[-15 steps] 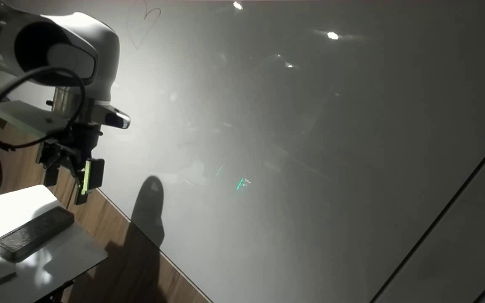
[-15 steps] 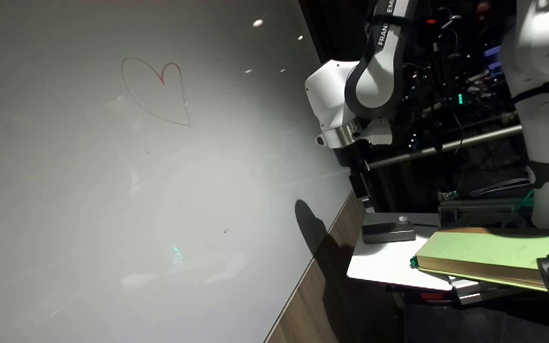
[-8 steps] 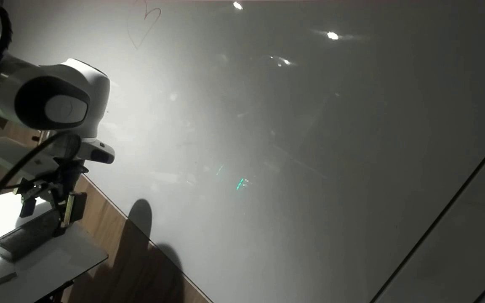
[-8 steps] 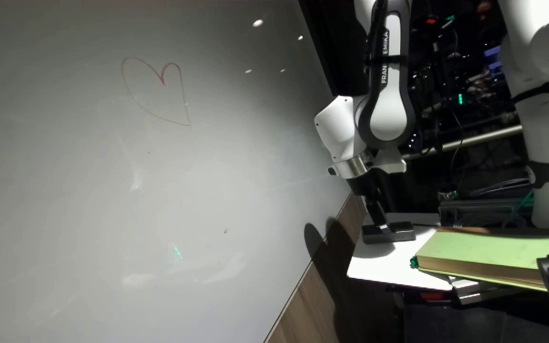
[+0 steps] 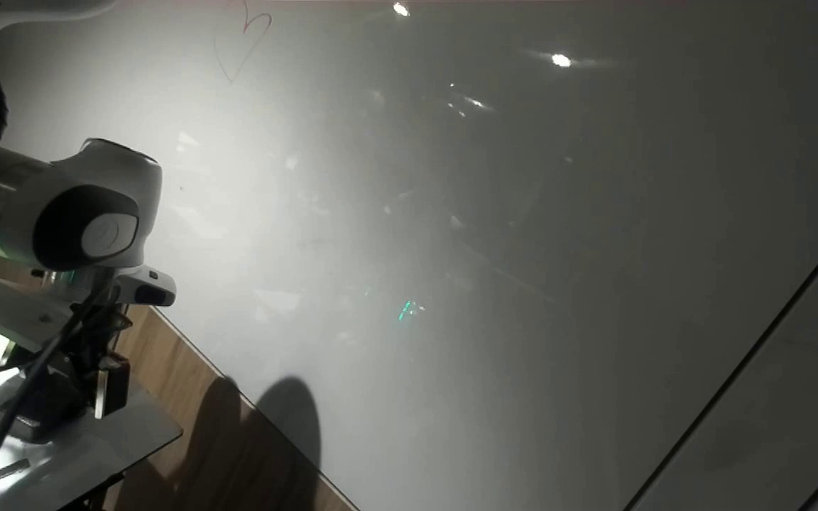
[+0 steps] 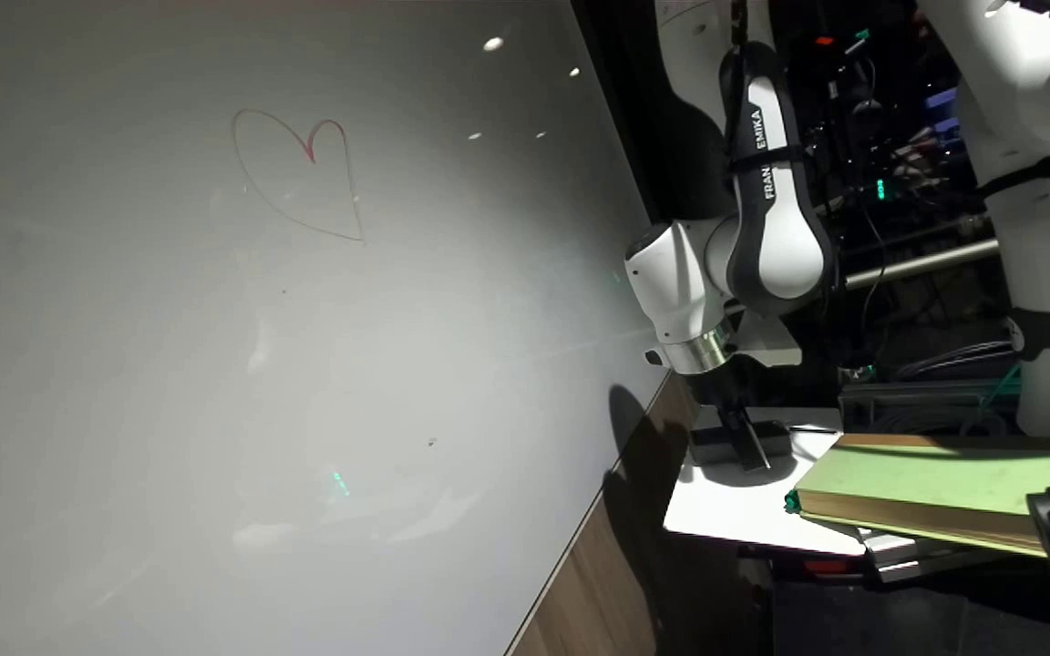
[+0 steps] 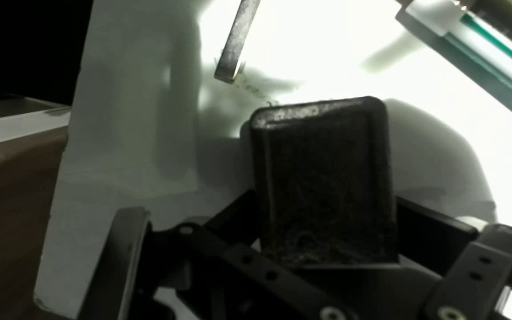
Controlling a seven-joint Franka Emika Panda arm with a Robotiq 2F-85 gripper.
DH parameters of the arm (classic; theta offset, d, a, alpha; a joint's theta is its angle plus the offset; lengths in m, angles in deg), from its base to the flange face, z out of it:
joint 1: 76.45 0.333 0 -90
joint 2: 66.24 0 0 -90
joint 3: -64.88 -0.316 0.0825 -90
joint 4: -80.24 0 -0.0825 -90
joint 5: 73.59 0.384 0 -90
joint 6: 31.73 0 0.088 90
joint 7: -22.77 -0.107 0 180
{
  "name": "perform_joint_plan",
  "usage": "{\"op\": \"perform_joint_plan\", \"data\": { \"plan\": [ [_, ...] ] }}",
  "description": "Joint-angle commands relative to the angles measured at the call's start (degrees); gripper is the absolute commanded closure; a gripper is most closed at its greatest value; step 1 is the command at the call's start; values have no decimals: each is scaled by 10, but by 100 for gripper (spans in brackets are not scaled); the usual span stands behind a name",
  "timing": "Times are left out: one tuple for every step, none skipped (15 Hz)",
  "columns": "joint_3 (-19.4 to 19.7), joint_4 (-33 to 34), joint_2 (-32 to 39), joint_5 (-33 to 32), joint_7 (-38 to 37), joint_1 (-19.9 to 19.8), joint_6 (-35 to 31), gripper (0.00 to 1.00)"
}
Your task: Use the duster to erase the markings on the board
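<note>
The board [image 5: 593, 319] is large and glossy grey-white and fills most of both exterior views. The markings are a thin red heart outline [image 6: 310, 150] on it, fainter in an exterior view [image 5: 246, 21]. The duster [image 7: 327, 169] is a dark oblong block lying flat on the small white tabletop; it also shows in an exterior view [image 6: 712, 446]. My gripper [image 7: 326, 200] is low over it, fingers spread wide, one on each long side. The fingertips look very close to its sides; contact is hard to tell. The duster's near end is hidden under the gripper.
The white tabletop [image 7: 105, 186] ends at an edge beside the wooden panel [image 5: 167, 369] below the board. A green book [image 6: 944, 474] lies on the tabletop's other side. A grey bar [image 7: 237, 44] lies beyond the duster. A black cable [image 5: 33, 383] hangs by the gripper.
My gripper has come down from above the tabletop to around the duster, its fingers staying apart. The duster has shifted slightly; the board and the heart look unchanged.
</note>
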Motion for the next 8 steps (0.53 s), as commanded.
{"op": "perform_joint_plan", "data": {
  "plan": [
    [-16, 1, -9, -75, -79, 0, -11, 63],
    [-26, 3, -16, -86, -95, -1, -3, 69],
    [-38, 5, -27, -89, -106, -2, 6, 78],
    [-50, 7, -37, -84, -110, -3, 12, 85],
    [-64, 9, -47, -72, -110, -4, 16, 94],
    [-75, 11, -59, -61, -109, -3, 19, 99],
    [-85, 14, -71, -51, -108, -3, 21, 100],
    [-94, 16, -84, -36, -104, -1, 25, 100]
  ]
}}
